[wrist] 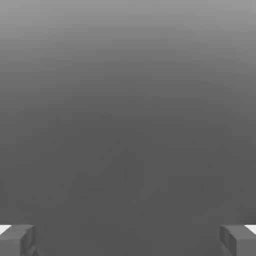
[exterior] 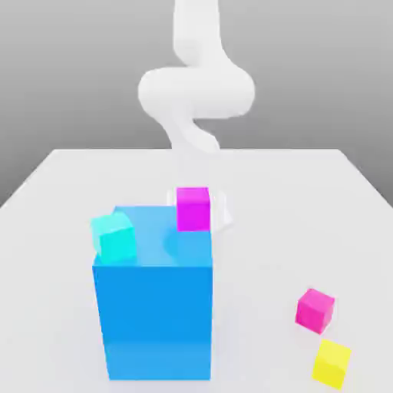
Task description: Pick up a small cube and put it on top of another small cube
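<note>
A big blue block (exterior: 153,315) stands on the white table in the exterior view. A small cyan cube (exterior: 114,236) sits tilted at the left edge of its top. At the back right corner of that top is a small magenta cube (exterior: 193,208). Two more small cubes lie on the table at the exterior view's right: a magenta cube (exterior: 315,309) and, nearer the front, a yellow cube (exterior: 331,363). In the hand view my gripper (wrist: 128,241) is open, its fingertips (wrist: 17,240) wide apart with only plain grey background between them.
The white arm (exterior: 196,92) rises behind the blue block at the table's (exterior: 292,215) far side. The tall blue block is the one large obstacle, in the middle front of the table.
</note>
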Tool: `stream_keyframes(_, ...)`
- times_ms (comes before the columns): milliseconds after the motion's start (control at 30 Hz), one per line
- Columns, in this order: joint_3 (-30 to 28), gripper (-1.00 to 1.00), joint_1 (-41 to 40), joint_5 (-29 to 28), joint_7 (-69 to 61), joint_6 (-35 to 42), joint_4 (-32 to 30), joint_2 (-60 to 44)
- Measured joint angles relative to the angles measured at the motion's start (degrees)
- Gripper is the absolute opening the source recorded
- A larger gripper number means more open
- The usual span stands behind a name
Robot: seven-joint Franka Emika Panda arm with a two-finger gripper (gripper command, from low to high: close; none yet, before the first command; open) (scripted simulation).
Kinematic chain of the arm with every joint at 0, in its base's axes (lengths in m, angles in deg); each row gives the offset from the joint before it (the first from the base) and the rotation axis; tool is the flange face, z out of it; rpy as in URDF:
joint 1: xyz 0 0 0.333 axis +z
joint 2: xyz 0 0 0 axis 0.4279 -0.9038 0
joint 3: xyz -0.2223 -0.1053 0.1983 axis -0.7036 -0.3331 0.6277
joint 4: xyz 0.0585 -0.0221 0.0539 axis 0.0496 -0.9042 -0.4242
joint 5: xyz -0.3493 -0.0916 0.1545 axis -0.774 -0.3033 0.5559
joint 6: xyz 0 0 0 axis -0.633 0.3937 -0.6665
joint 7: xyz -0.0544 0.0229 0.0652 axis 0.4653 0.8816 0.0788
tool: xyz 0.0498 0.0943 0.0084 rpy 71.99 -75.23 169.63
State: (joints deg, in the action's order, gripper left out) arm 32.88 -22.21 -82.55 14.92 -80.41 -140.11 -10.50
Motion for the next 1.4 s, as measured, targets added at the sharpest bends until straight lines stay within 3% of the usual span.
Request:
stream_keyframes(500, 5.0, 0.00, 15.4, 4.9, -15.6, -17.6, -14.0, -31.6)
stream_keyframes(733, 7.2, 0.00, 21.0, -2.8, -15.3, -26.1, -20.1, -46.0)
stream_keyframes(933, 3.4, 0.00, 24.2, -7.8, -12.2, -35.9, -18.6, -58.5)
stream_keyframes(967, 3.0, -1.00, 24.5, -7.9, -12.1, -36.8, -18.4, -59.7)
stream_keyframes(1200, 3.1, -1.00, 24.4, -8.1, -11.9, -36.6, -18.5, -59.5)
stream_keyframes(1400, 5.8, -1.00, 22.5, -4.2, -15.0, -27.6, -20.5, -48.3)
